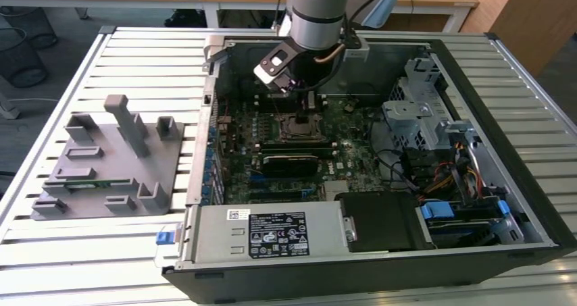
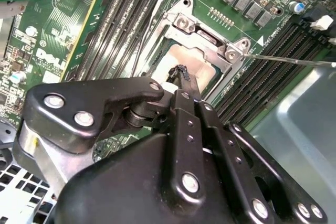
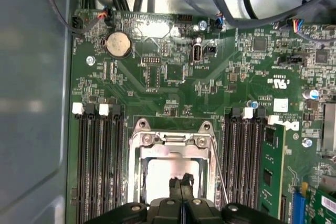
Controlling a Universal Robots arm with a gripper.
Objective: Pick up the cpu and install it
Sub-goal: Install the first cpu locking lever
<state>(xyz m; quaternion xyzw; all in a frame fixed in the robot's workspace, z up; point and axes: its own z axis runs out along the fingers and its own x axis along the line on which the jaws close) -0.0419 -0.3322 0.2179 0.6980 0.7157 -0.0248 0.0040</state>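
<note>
Black metal gripper [image 3: 181, 183], fingers pinched together and empty, over the silvery square cpu [image 3: 160, 174] (seated in its steel socket frame [image 3: 137, 153]); latching apparently left.

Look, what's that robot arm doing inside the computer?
The robot arm is reaching into an open computer case. Its gripper, shut, sits right over the socket on the green motherboard. The pale square cpu lies inside the socket's metal frame, just below the gripper.
</note>
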